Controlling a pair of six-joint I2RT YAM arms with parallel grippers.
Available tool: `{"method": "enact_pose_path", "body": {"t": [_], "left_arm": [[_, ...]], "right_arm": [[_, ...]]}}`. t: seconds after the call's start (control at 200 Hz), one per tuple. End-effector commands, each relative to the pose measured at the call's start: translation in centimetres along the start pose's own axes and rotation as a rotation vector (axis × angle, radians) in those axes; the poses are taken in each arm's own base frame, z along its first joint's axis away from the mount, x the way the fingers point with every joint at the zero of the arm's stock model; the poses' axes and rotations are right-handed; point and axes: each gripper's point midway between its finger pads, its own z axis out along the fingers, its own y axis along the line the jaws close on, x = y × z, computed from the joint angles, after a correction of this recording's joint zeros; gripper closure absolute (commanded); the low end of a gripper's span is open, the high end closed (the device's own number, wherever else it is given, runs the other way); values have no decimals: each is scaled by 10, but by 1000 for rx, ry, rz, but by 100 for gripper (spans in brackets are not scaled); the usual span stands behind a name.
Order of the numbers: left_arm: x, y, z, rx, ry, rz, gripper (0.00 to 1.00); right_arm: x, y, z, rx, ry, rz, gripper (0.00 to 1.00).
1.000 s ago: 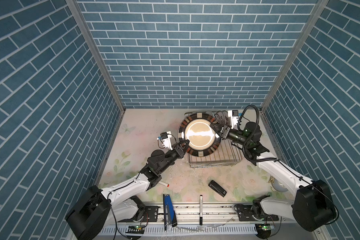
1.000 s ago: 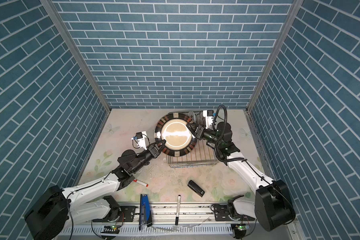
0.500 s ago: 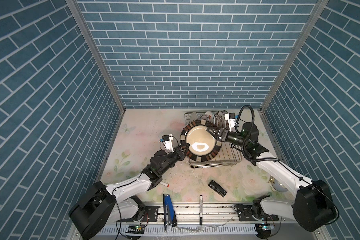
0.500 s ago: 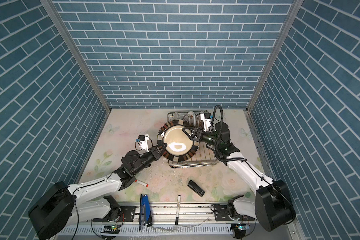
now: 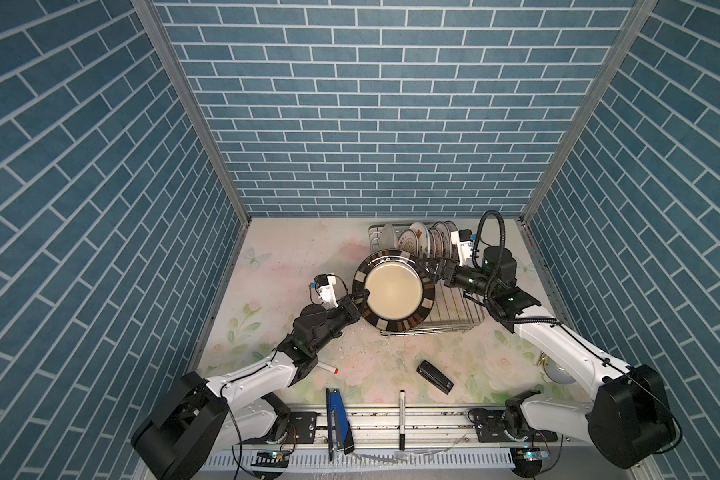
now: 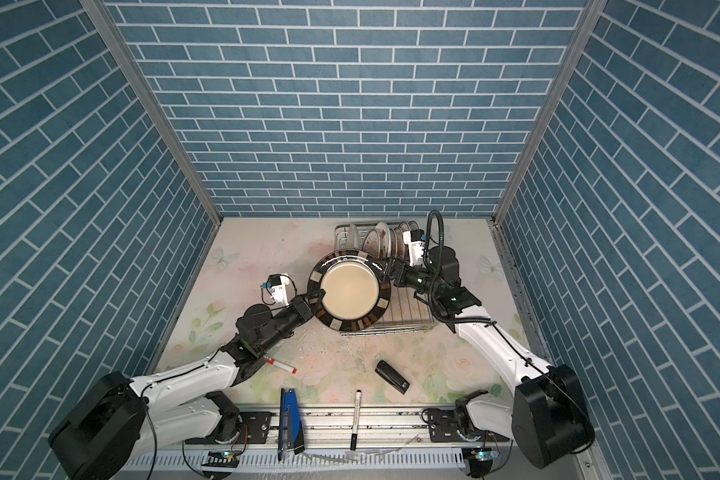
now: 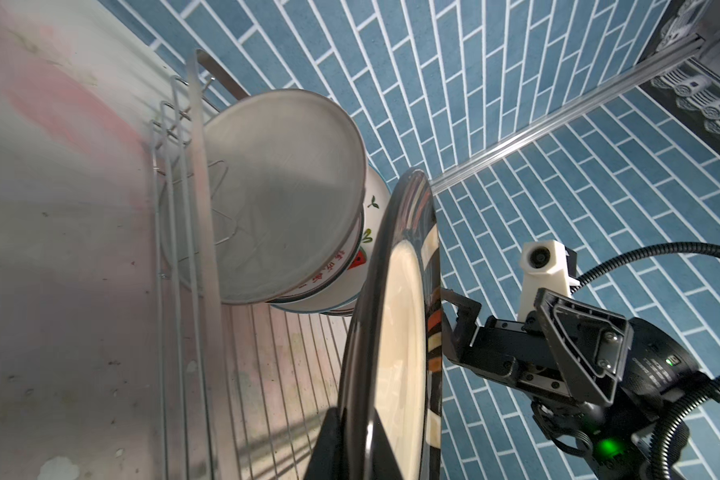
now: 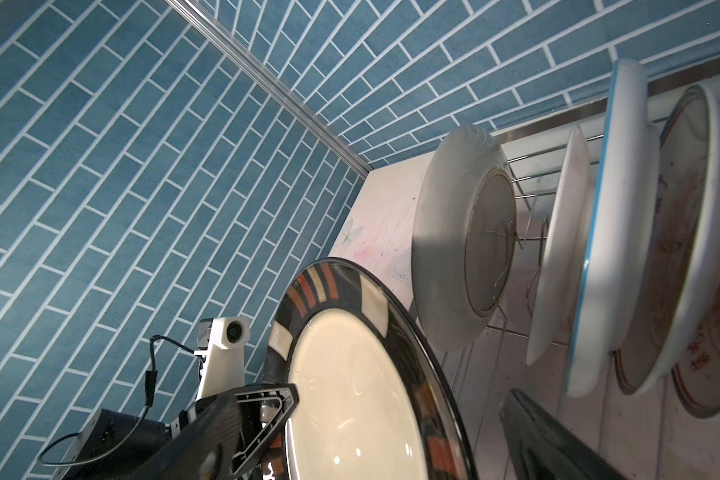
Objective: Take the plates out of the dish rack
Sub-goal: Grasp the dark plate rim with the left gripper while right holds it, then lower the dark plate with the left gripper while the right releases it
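Note:
A large round plate with a cream centre and a dark patterned rim hangs tilted over the left end of the dish rack. My left gripper is shut on its left rim. My right gripper is open at the opposite rim, its fingers spread wide on either side of the plate's edge. Several plates stand upright between prongs at the rack's far end.
On the floral tabletop in front of the rack lie a black stapler, a red-capped marker, a black marker and a blue tool. A metal object sits by the right arm. Blue brick walls close three sides.
The right gripper has opened and let go of the big plate. The plate, still in the left gripper, has come down and a little towards the front left.

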Motion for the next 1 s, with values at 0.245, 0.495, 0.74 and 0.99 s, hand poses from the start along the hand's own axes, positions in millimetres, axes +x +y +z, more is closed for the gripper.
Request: {"method": "enact_pose_path", "body": {"t": [0.245, 0.495, 0.74, 0.99], "left_arm": [[-59, -35, -39, 145, -201, -89, 100], [-81, -21, -55, 81, -256, -100, 100], [-107, -1, -75, 42, -340, -136, 100], [-124, 29, -92, -38, -414, -170, 100]], "right_arm": [[-17, 8, -5, 25, -57, -103, 1], [-2, 27, -2, 64, -17, -282, 1], [5, 47, 10, 90, 3, -406, 1], [9, 63, 33, 39, 52, -444, 1]]}}
